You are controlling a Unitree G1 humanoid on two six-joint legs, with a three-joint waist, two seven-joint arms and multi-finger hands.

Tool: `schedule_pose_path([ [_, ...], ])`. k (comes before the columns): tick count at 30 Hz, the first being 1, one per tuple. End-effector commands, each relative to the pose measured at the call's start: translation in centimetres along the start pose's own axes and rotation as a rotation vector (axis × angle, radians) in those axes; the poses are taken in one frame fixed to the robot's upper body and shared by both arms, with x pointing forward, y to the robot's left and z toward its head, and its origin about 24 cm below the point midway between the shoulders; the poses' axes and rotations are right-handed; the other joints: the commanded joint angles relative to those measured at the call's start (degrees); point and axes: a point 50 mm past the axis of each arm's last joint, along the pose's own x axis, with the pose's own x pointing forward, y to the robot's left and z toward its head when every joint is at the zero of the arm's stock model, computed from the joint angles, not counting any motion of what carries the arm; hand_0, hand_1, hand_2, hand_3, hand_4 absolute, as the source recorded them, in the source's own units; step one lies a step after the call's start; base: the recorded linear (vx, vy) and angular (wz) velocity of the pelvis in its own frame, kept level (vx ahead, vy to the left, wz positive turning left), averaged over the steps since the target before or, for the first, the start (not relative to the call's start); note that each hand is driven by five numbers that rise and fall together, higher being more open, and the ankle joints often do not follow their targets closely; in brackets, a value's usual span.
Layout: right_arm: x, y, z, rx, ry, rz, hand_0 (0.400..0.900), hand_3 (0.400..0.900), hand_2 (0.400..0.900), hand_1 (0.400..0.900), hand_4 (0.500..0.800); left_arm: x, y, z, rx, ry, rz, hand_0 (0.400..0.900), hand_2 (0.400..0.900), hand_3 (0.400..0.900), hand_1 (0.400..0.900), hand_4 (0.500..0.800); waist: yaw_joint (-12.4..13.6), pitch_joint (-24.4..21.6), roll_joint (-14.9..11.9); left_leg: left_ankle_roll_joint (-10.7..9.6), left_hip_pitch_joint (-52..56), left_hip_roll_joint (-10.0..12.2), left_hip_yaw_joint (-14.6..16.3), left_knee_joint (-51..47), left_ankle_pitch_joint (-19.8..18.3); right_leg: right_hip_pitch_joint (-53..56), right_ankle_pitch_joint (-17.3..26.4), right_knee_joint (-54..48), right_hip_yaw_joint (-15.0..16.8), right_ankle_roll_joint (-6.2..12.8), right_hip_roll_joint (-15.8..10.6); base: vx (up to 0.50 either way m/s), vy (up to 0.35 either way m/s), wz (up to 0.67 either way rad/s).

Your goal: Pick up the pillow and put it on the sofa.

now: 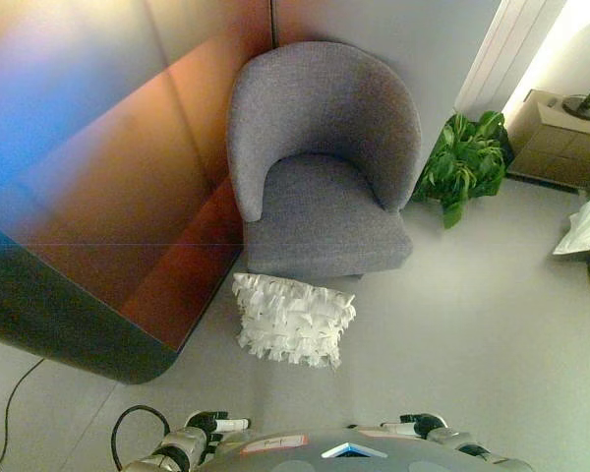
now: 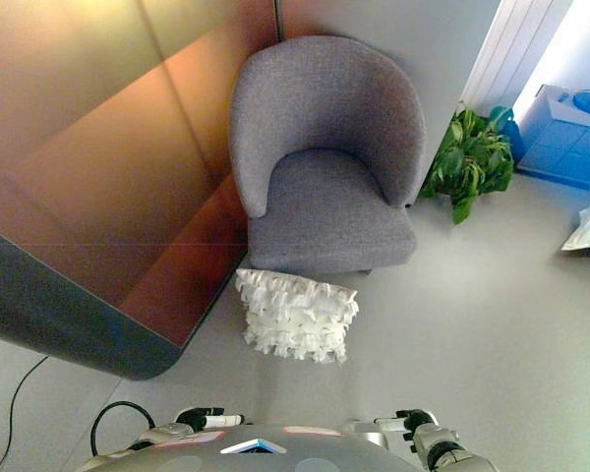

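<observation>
A white ruffled pillow [image 1: 293,320] lies on the grey floor, against the front foot of the grey armchair-style sofa [image 1: 324,167]. The sofa stands in the corner with its seat bare. My left hand [image 1: 216,425] shows at the bottom edge, left of centre, and my right hand [image 1: 413,426] at the bottom edge, right of centre. Both are low and near my body, well short of the pillow. Their fingers look relaxed and they hold nothing. The pillow lies roughly midway between the two hands, further ahead.
A brown wall panel with a dark rounded base [image 1: 98,246] runs along the left, close to the pillow. A potted green plant [image 1: 462,162] stands right of the sofa. A bedside cabinet [image 1: 560,138] and white bedding [image 1: 585,226] are at the far right.
</observation>
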Motion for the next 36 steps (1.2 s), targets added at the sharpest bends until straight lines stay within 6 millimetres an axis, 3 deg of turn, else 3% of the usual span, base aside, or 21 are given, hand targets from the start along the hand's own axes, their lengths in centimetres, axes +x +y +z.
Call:
schedule_pose_path([
  [1, 0.0, 1.0, 1.0, -0.087, 0.013, 0.018, 0.9, 0.9, 0.9, 0.9, 0.8, 0.0, 0.0, -0.6, 0.048, 0.068, 0.005, 0.9, 0.9, 0.9, 0.9, 0.8, 0.69, 2.45, -0.51, 3.51, 1.67, -1.8, 0.33, 0.55, -4.21, -2.72, 4.67, 0.08, 1.51, 1.48, -1.75, 0.0, 0.0, 0.0],
  [29, 0.0, 1.5, 1.4, -0.049, -0.003, 0.029, 0.9, 0.9, 0.9, 0.9, 0.8, 0.1, -0.6, -0.6, 0.072, 0.071, -0.031, 0.9, 0.9, 0.9, 0.9, 0.8, 1.02, 3.09, -0.41, 3.43, 1.4, -1.5, -0.16, 1.0, -4.2, -2.76, 4.11, 0.55, 0.88, 1.1, -1.76, 0.0, -0.009, 0.0],
  [32, 0.0, 1.5, 1.7, -0.031, -0.012, 0.03, 0.9, 0.9, 0.9, 0.9, 0.8, 0.1, -0.4, -0.5, 0.087, 0.071, -0.019, 0.9, 0.9, 0.9, 0.9, 0.8, 0.86, 3.26, -0.55, 3.27, 1.3, -0.88, -0.01, 1.46, -4.2, -3.11, 3.53, 1.27, 0.95, 0.71, -1.27, 0.02, -0.114, -0.07],
  [36, -0.1, 1.0, 2.2, 0.002, -0.03, 0.017, 0.9, 0.9, 0.9, 0.9, 0.8, 0.0, -0.1, 0.3, 0.042, 0.053, -0.005, 0.9, 0.9, 0.9, 0.9, 0.8, -0.13, 4.3, -0.99, 3.03, -1.23, 0.62, -0.91, 6.16, -4.66, -6.09, 1.64, 5.41, 3.64, -0.99, 0.51, -0.02, -0.167, -0.09],
])
